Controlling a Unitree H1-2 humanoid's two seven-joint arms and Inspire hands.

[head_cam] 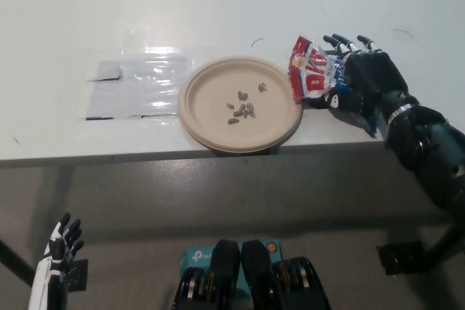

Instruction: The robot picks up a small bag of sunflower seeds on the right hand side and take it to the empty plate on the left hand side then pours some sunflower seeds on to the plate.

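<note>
White left hand [59, 250] below the tabletop [232, 5] edge, well down and left of the plate [211, 117] — hanging, fingers apart, holding nothing. Plate near the tabletop's front edge, a small cluster of sunflower seeds [243, 107] lying near its centre. Clear plastic sheet [138, 81] flat on the tabletop just left of the plate. Black right hand [363, 81] just right of the plate, fingers open at the red-and-white seed bag [311, 70] — bag tilted, its near edge touching or just over the plate's right rim; exact contact cannot be told.
</note>
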